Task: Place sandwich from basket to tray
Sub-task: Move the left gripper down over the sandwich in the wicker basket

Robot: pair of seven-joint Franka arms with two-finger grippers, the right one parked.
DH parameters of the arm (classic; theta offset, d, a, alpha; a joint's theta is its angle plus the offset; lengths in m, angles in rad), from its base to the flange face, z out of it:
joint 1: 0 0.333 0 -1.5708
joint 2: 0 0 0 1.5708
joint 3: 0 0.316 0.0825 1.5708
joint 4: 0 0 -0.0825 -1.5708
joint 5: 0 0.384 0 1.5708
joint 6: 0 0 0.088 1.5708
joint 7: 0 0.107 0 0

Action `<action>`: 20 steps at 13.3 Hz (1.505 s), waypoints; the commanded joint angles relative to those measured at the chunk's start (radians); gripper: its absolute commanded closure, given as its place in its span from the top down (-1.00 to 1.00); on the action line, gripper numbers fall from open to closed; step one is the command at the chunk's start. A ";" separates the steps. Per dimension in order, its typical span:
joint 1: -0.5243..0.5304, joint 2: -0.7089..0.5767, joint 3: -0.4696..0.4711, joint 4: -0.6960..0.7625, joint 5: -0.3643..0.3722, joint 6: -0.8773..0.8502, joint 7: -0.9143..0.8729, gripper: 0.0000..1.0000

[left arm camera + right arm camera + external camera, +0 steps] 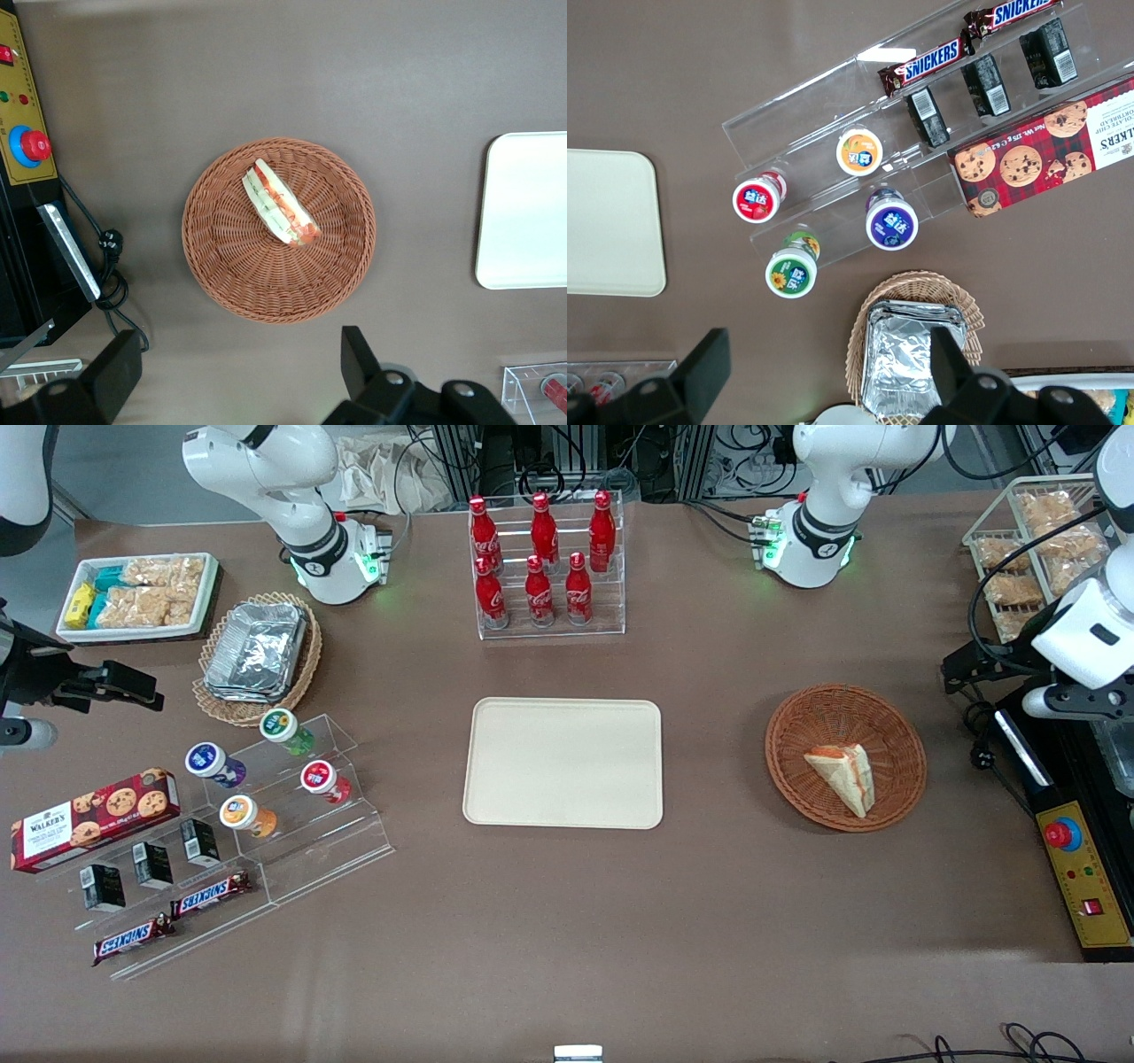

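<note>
The sandwich [842, 778] is a pale bread wedge with red and green filling. It lies in the round reddish-brown wicker basket [846, 708] toward the working arm's end of the table. The cream tray [563, 762] lies flat and bare at the table's middle. My left gripper [961, 671] hangs high above the table beside the basket, farther toward the working arm's end, open and empty. In the left wrist view the sandwich [281, 204] lies in the basket [266, 292], the gripper [237, 367] has its fingers [359, 354] wide apart, and the tray's end [527, 212] shows.
A rack of red cola bottles [545, 567] stands farther from the camera than the tray. A yellow control box [1076, 868] and a wire rack of snacks [1028, 549] lie at the working arm's end. An acrylic stand with cups [266, 797] and a foil-container basket [257, 655] lie toward the parked arm's end.
</note>
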 commanded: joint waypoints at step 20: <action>-0.007 0.132 -0.030 -0.592 0.036 0.774 -1.024 1.00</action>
